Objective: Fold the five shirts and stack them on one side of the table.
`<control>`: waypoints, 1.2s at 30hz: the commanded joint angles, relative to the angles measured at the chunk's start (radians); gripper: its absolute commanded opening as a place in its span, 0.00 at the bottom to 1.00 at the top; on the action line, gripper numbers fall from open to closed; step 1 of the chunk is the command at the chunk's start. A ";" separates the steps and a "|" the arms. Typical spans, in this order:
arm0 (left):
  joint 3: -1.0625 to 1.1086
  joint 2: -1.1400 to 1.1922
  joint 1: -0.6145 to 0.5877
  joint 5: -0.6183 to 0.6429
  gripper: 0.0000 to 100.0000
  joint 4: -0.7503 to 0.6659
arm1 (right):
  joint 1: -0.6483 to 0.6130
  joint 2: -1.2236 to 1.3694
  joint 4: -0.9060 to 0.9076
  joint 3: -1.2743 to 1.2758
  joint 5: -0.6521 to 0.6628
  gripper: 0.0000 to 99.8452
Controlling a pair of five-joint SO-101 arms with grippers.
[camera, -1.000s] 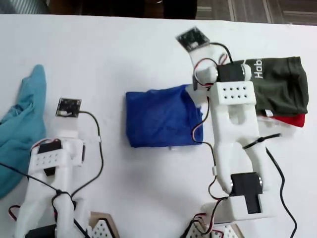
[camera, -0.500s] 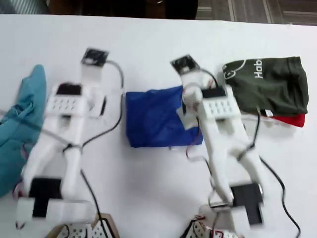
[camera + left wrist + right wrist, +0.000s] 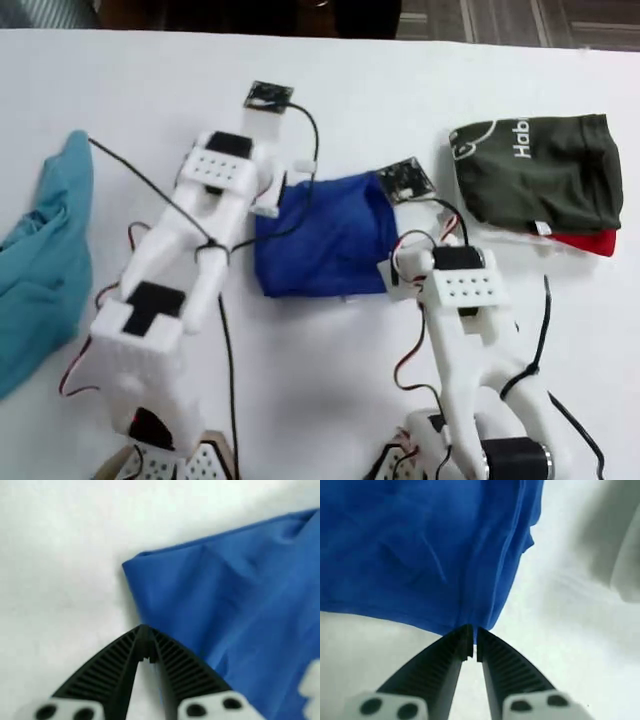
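Blue shirt (image 3: 325, 240), left claw (image 3: 146, 634) closed against its edge, right claw (image 3: 472, 634) pinching its hem

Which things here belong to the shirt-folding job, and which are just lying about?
Job: blue shirt, teal shirt, dark green shirt, red shirt under it, left gripper, right gripper.
Just there: white table, black cable.

A blue shirt (image 3: 325, 235), folded into a rough, wrinkled rectangle, is lying flat between the two grippers, one corner right at the left gripper (image 3: 145, 635) and one edge right at the right gripper (image 3: 473, 635). A folded dark green shirt (image 3: 535, 170) is resting on a red shirt (image 3: 590, 243) out past the right gripper. A teal shirt (image 3: 45, 250) is lying crumpled well beyond the left gripper.
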 commanded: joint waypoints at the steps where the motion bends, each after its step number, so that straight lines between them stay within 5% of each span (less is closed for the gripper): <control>1: -0.120 0.051 0.011 0.077 0.03 -0.003 | 0.008 -0.045 -0.042 0.018 -0.037 0.02; 11: -0.344 0.284 -0.018 0.100 0.03 -0.005 | 0.013 -0.036 -0.102 0.087 -0.035 0.02; 32: -0.371 0.285 -0.098 0.094 0.03 0.055 | 0.019 -0.035 -0.246 0.196 -0.032 0.02; 36: -0.509 0.292 -0.074 0.100 0.03 0.172 | 0.018 -0.035 -0.246 0.196 -0.032 0.02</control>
